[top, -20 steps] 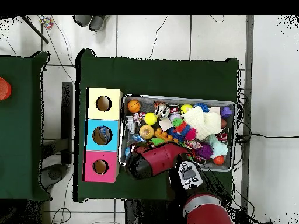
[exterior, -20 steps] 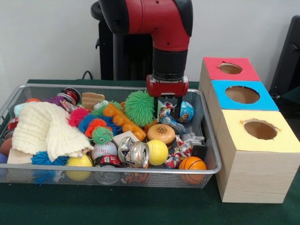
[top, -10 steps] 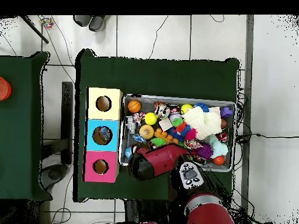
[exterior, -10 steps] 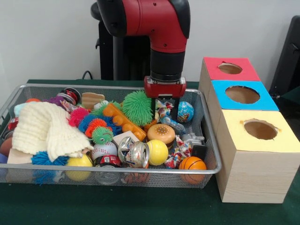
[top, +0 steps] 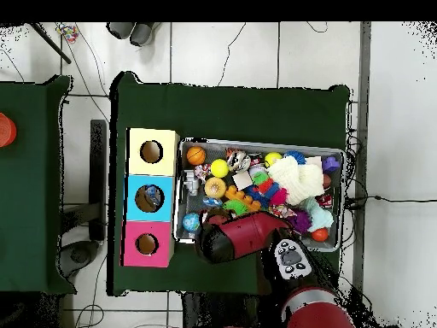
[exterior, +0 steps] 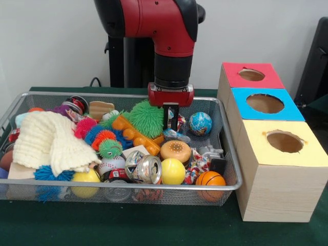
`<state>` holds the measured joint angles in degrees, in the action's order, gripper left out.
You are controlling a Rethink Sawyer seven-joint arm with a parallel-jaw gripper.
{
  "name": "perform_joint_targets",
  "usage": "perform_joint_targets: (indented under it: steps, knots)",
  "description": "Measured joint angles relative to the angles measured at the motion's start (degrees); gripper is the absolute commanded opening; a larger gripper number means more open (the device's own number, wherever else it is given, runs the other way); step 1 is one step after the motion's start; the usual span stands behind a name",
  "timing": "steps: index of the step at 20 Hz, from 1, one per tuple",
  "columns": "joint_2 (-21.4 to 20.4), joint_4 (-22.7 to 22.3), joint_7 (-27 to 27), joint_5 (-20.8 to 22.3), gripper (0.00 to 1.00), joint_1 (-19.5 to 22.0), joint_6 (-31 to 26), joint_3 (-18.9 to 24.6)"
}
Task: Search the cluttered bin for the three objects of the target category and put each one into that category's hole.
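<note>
The wire mesh bin (exterior: 128, 186) is full of toys; it also shows in the overhead view (top: 265, 143). My gripper (exterior: 171, 122) hangs low inside the bin at its back middle, between the green spiky ball (exterior: 146, 117) and the blue globe ball (exterior: 200, 123). A crinkly see-through bottle (exterior: 175, 134) lies right under it, touching or nearly so. Another see-through thing (exterior: 117, 191) lies at the front wall under a can. The red-topped hole (exterior: 251, 75) is at the back right; overhead it is the lowest box hole (top: 147, 244). Overhead, the arm (top: 243, 239) hides the gripper.
A shiny silver can (exterior: 146, 168), a yellow ball (exterior: 172, 170), a small basketball (exterior: 210, 179) and a bun toy (exterior: 176, 150) lie at the bin's front right. A cream knitted cloth (exterior: 48, 141) covers the left. The blue-topped hole (exterior: 264, 103) and yellow-topped hole (exterior: 284, 141) stand beside the bin.
In the front view the arm and gripper have moved left. The green spiky ball has shifted slightly left with it.
</note>
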<state>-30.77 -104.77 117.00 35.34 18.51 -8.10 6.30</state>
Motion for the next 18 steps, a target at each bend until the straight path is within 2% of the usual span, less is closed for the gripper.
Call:
perform_joint_targets:
  steps: [11, 18]
  knots:
    - [-0.74, -0.19, 0.00, -0.12, 0.00, 0.07, 0.00, 0.04]
    - [-3.11, -1.11, 0.00, -1.35, 0.00, 1.13, 0.00, 1.06]
